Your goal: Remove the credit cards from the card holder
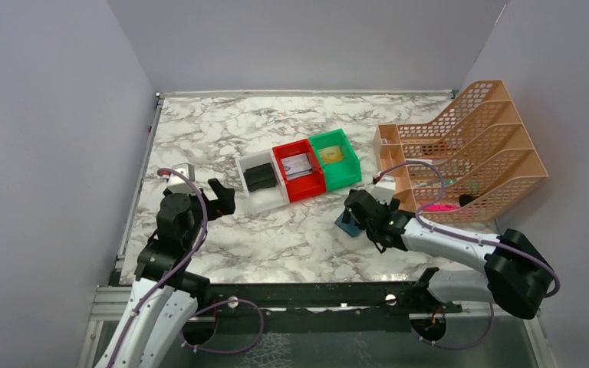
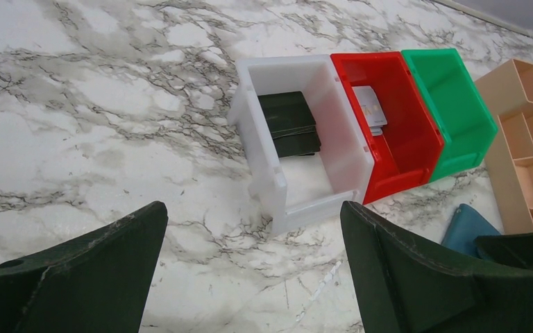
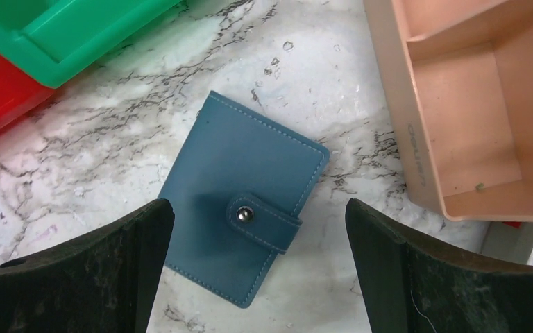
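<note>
The card holder (image 3: 239, 173), a teal-blue wallet, lies flat on the marble table, folded shut with its snap tab (image 3: 264, 222) fastened. No credit cards show; the closed holder hides whatever is inside it. My right gripper (image 3: 255, 208) hovers open directly above the holder, one finger to either side of it, touching nothing. From above, the card holder (image 1: 344, 224) peeks out under the right gripper (image 1: 357, 208). My left gripper (image 2: 253, 208) is open and empty over bare marble to the left of the white bin, with the card holder (image 2: 466, 229) off to its right.
Three bins stand in a row: a white bin (image 2: 347, 149) holding a black wallet (image 2: 289, 123), a red bin (image 2: 406, 149) holding a white card (image 2: 369, 109), and a green bin (image 2: 458, 118). A peach file organizer (image 1: 468, 146) stands right of the holder. A small white box (image 1: 182, 170) at far left is part of my left arm.
</note>
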